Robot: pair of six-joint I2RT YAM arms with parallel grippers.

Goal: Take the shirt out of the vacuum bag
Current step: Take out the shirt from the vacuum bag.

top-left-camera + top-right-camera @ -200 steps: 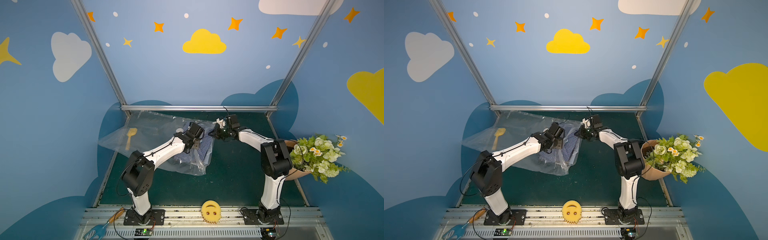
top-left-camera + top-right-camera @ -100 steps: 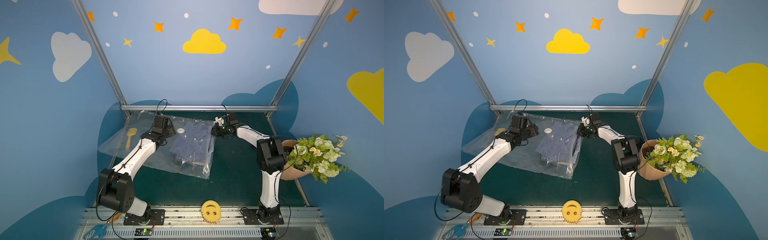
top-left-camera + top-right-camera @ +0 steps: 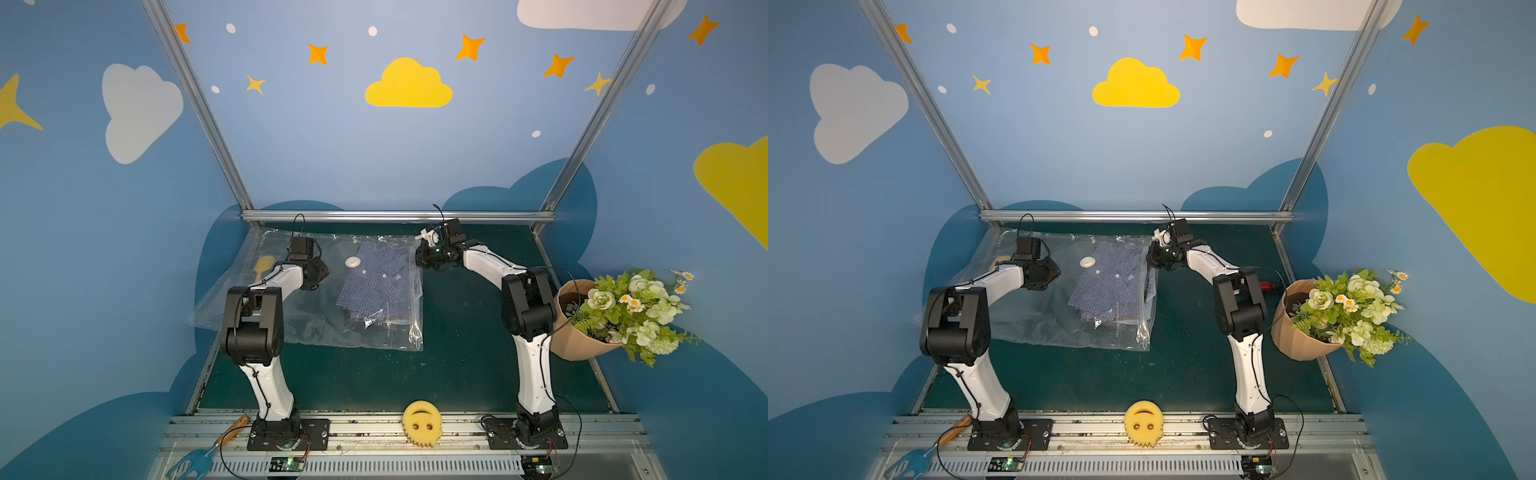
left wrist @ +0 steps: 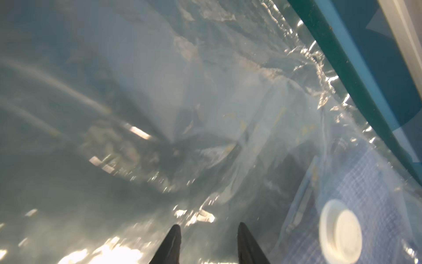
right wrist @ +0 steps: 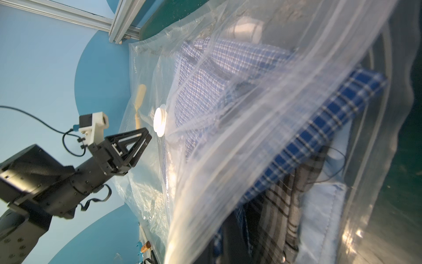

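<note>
The vacuum bag [image 3: 320, 332] lies flat on the green worktop [image 3: 465, 365]. The blue checked shirt [image 3: 376, 286] is inside it, bunched toward the end nearest the right arm, just beside the round white valve [image 3: 353, 262]. The right hand [image 3: 426, 259] is closed at that end's far corner. Cloth rising toward its wrist camera suggests it pinches the shirt's edge at the bag's mouth (its fingers are out of sight there). The left hand [image 4: 209, 226] hovers over bare plastic near the valve, its fingers partly apart with nothing between them. The step in hand looks like pulling the shirt out, with the left hand coming down to hold the bag. Next, I judge, the left hand must hold down the film, which looks slippery, while the right hand pulls the shirt out.
</note>
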